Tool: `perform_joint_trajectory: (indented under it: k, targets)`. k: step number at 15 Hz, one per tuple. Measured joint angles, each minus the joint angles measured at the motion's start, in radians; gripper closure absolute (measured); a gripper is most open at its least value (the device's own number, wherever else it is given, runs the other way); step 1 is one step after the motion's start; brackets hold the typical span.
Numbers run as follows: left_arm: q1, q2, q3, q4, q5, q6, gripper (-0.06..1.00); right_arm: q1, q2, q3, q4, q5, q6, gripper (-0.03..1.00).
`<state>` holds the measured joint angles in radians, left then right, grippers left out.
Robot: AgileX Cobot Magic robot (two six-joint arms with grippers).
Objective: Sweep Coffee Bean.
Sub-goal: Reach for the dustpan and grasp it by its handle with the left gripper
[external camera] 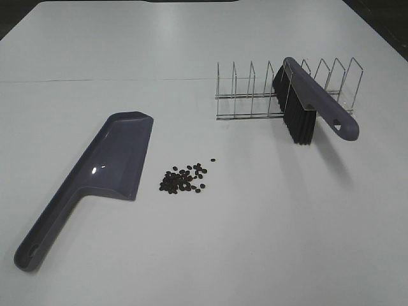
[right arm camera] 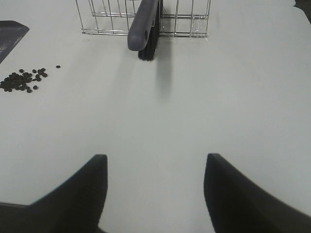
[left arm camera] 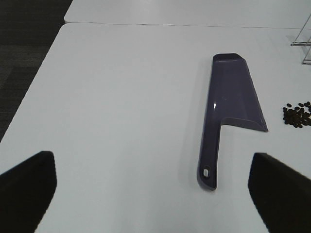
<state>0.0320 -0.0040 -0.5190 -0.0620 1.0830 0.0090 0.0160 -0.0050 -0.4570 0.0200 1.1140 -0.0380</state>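
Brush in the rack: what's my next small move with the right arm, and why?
Probably ease the right gripper forward toward the brush handle: its jaws are open and empty, and the brush leans in the wire rack, apart from the coffee beans beside the dustpan.

Only the finger ends of each arm show. The left gripper (left arm camera: 151, 162) has two matte black fingers (left arm camera: 29, 189) with blunt, squared-off tips. The right gripper (right arm camera: 155, 160) likewise has black fingers (right arm camera: 77, 194), broad at the base and narrowing to squared-off tips.
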Motion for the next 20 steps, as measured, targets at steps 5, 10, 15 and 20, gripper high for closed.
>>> perform_joint_trajectory:
  k: [5,10,15,20]
  targets:
    - [0.0,0.0,0.0,0.0,0.0,0.0,-0.05,0.0,0.0,0.0,0.0,0.0,0.0,0.43]
    - [0.0,0.0,0.0,0.0,0.0,-0.003,-0.05,0.0,0.0,0.0,0.0,0.0,0.0,0.43]
    - [0.0,0.0,0.0,0.0,0.0,-0.003,-0.05,0.0,0.0,0.0,0.0,0.0,0.0,0.43]
    - [0.0,0.0,0.0,0.0,0.0,-0.003,-0.05,0.0,0.0,0.0,0.0,0.0,0.0,0.43]
